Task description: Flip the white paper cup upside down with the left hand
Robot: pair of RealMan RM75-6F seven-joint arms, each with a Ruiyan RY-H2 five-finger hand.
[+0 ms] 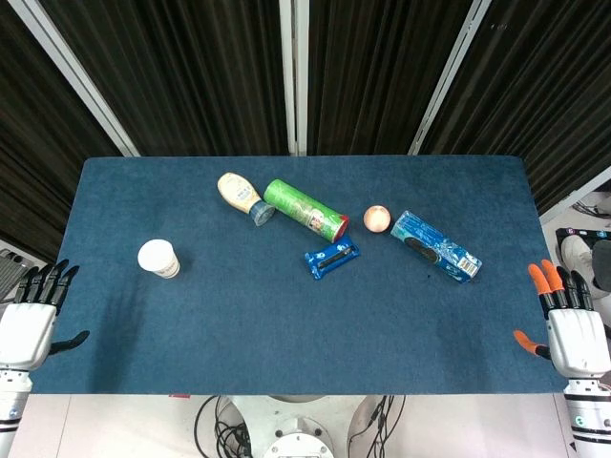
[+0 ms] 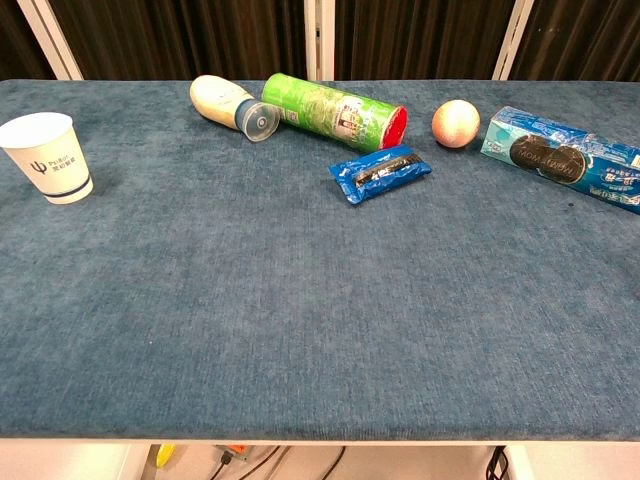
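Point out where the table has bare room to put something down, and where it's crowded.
Free: the whole near half of the table, and the strip between the white paper cup and the blue snack packet. Crowded: the far middle, where sauce bottle, green can, ball and biscuit pack line up.

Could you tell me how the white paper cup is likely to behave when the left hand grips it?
The white paper cup stands upright and looks empty, so it is probably light and may tip or slide if nudged. Its thin paper wall would likely dent under a firm squeeze. The left hand is open, apart from it.
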